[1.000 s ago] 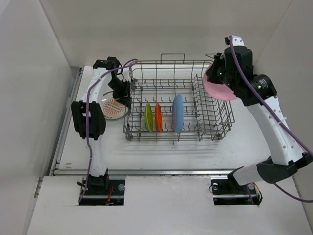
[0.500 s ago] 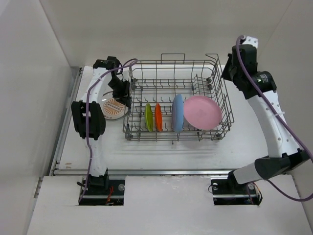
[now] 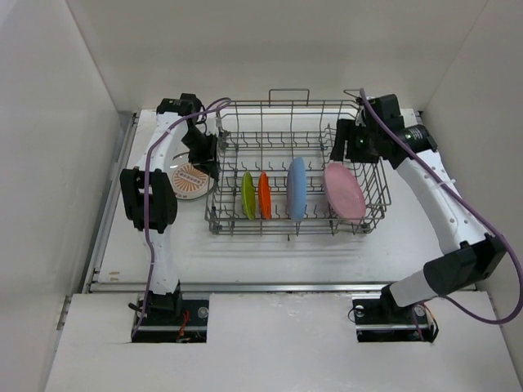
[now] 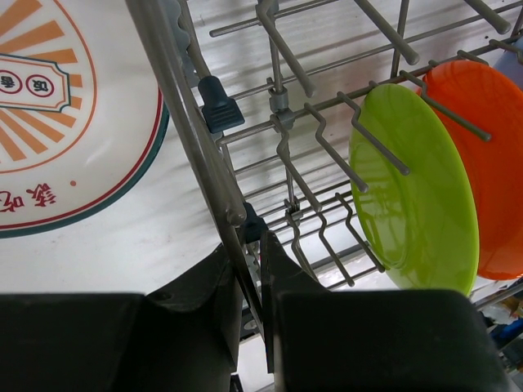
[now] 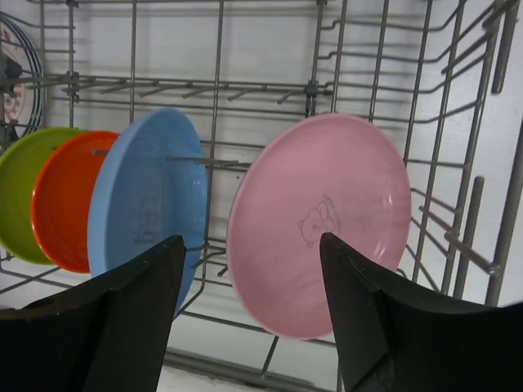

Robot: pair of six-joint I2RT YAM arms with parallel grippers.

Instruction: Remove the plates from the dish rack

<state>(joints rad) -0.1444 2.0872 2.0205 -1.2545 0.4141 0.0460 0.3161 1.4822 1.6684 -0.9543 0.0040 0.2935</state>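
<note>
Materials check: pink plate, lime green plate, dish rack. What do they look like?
pink plate: probably plastic or melamine; even opaque colour, soft satin sheen, small printed bear.
lime green plate: likely the same, slightly glossier.
dish rack: grey metal wire, possibly coated; dull highlights, bent tines.

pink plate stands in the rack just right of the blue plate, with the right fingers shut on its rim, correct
Not quite. The right fingers are open and clear of the pink plate, gripping nothing. The rest holds: the plate stands in the dish rack just right of the blue plate. The right wrist view shows the gap between fingers and plate.
</note>
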